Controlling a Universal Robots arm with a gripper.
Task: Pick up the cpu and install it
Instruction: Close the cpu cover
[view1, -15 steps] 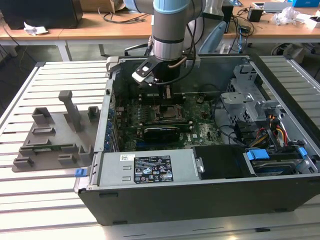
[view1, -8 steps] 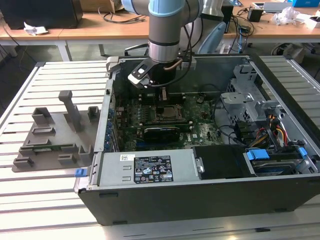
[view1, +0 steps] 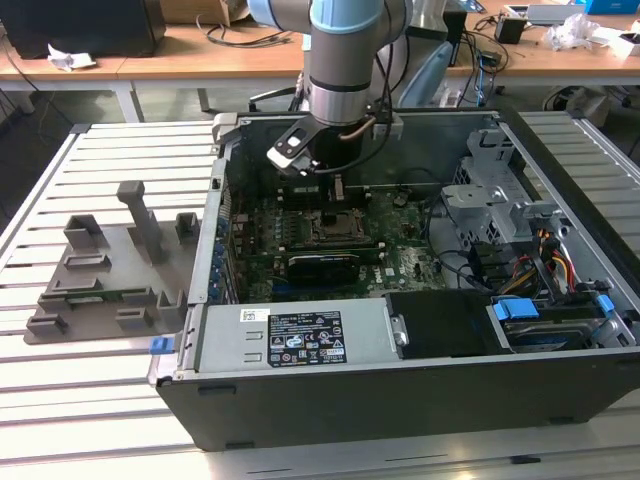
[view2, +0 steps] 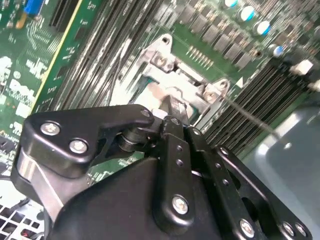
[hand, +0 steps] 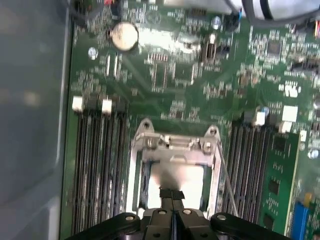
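The cpu (hand: 176, 177) shows as a shiny silver square lying flat inside the metal socket frame (hand: 172, 144) on the green motherboard. In the second wrist view the same silver patch of the cpu (view2: 159, 92) sits just beyond my fingertips. My gripper (hand: 172, 194) hovers right over it with its two thin black fingers pressed together, and I see nothing between them. In the exterior view the gripper (view1: 338, 190) hangs inside the open computer case above the socket frame (view1: 333, 225). Whether the fingertips touch the cpu I cannot tell.
Rows of memory slots (hand: 97, 160) flank the socket on both sides. The case wall (view1: 360, 130) stands close behind the arm, with a drive cage (view1: 490, 200) and cables at the exterior view's right. Grey plastic holder blocks (view1: 110, 270) stand on the slatted table at its left.
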